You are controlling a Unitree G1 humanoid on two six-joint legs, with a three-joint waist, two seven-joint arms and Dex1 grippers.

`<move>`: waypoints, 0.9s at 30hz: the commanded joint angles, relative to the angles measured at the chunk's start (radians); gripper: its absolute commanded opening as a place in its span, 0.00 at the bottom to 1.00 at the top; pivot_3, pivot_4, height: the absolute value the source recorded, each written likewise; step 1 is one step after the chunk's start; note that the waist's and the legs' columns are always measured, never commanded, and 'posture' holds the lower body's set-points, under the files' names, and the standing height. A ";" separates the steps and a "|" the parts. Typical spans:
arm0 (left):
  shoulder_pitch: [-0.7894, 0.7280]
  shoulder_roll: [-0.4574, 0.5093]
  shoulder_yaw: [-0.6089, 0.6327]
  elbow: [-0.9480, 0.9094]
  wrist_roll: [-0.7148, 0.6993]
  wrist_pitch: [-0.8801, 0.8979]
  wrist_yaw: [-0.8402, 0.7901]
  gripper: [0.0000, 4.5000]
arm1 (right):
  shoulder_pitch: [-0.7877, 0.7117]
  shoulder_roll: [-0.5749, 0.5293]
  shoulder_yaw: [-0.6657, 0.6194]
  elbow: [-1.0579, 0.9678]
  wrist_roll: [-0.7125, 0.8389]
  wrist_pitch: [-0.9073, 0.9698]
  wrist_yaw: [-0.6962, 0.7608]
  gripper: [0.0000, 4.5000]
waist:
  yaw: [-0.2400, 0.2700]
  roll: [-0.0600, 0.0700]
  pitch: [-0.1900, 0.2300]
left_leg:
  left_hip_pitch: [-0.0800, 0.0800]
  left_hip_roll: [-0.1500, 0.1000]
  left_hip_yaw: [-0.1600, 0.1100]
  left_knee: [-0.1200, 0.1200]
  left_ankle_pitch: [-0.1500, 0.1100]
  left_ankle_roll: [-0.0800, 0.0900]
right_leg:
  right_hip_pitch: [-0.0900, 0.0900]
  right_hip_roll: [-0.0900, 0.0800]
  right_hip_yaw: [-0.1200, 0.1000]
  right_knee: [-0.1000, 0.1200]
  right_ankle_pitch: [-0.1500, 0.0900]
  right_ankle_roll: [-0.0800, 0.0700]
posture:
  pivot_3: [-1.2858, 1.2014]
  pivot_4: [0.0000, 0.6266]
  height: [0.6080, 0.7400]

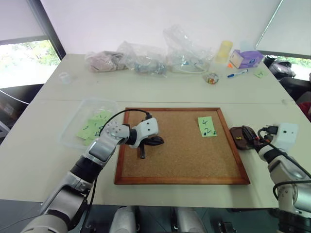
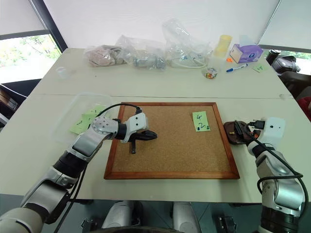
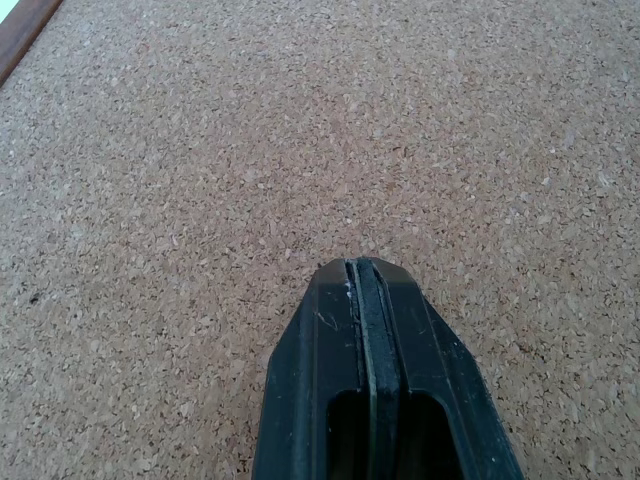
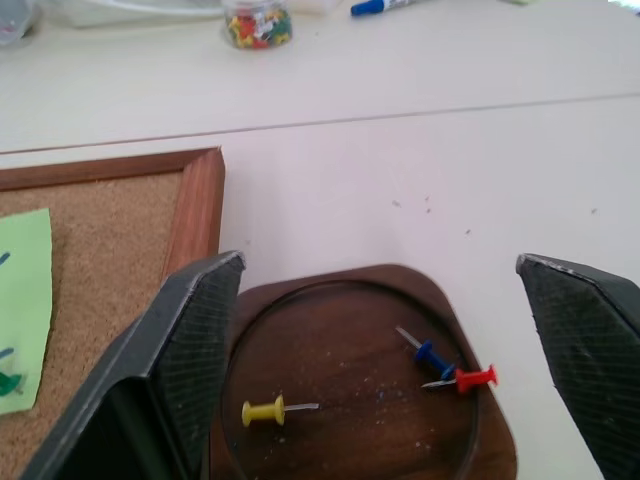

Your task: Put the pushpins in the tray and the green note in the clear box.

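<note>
Right pincer (image 4: 380,350): jaws spread wide, released, nothing between them. It hangs directly over the tray (image 4: 300,290), which sits on the counter (image 4: 420,170) just off the cork board's (image 4: 110,215) 3 o'clock edge.

Tray contents: three pushpins lying flat. Yellow pushpin (image 4: 264,410) toward the board side; blue pushpin (image 4: 430,354) and red pushpin (image 4: 474,378) toward the far side, the red one's metal tip by the blue one's plastic head.

Left pincer (image 3: 360,290): clenched, pads pressed flat together, nothing visible between them. It hovers low over bare cork in the board's 9 o'clock half (image 1: 155,141), pointing toward 3 o'clock and tilted down. Whether its tip touches the cork: cannot tell.

Green note (image 1: 207,126): marked "4" and "2", lying on the cork near the board's 2 o'clock corner. A small dark green mark sits at its lower corner; cannot tell whether that is a pin.

Clear box (image 1: 73,127): on the counter just beside the board's 9 o'clock edge, holding several other green notes (image 1: 92,127).

Far edge of counter, 12 o'clock: clear plastic bags (image 1: 146,57), a small jar of multicoloured pins (image 1: 211,78), a blue marker (image 1: 237,73), a purple tissue box (image 1: 246,58).
</note>
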 commanded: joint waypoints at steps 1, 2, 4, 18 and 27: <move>0.012 -0.005 -0.031 0.026 0.024 0.009 -0.004 0.00 | 0.015 -0.021 0.099 -0.100 0.015 -0.022 0.099 0.98 | 0.000 0.000 0.000 | 0.000 0.000 0.000 0.000 0.000 0.000 | 0.000 0.000 0.000 0.000 0.000 0.000 | 0.52 0.24 0.98; 0.012 -0.006 -0.032 0.027 0.024 0.008 -0.004 0.00 | 0.015 -0.015 0.116 -0.100 0.019 -0.019 0.109 0.98 | 0.000 0.000 0.000 | 0.000 0.000 0.000 0.000 0.000 0.000 | 0.000 0.000 0.000 0.000 0.000 0.000 | 0.52 0.24 0.98; 0.011 -0.006 -0.032 0.027 0.024 0.008 -0.004 0.00 | 0.007 -0.001 0.156 -0.085 0.012 -0.017 0.120 0.98 | 0.001 0.000 0.000 | 0.000 0.000 0.000 0.000 0.000 0.000 | 0.000 0.000 0.000 0.000 0.000 0.000 | 0.52 0.24 0.98; 0.017 -0.006 -0.031 0.019 0.025 0.010 -0.001 0.00 | -0.051 0.039 0.229 0.073 -0.050 -0.059 0.112 0.69 | 0.001 0.000 0.000 | -0.001 -0.001 -0.001 0.000 0.000 0.001 | 0.000 -0.001 0.000 -0.001 0.000 0.000 | 0.52 0.24 0.98; 0.018 -0.006 -0.031 0.019 0.026 0.010 0.003 0.00 | -0.024 0.043 0.229 0.062 -0.042 -0.067 0.129 0.01 | 0.001 -0.001 0.000 | -0.001 -0.001 -0.001 0.000 0.000 0.001 | 0.000 -0.001 0.000 -0.001 0.000 0.000 | 0.52 0.24 0.98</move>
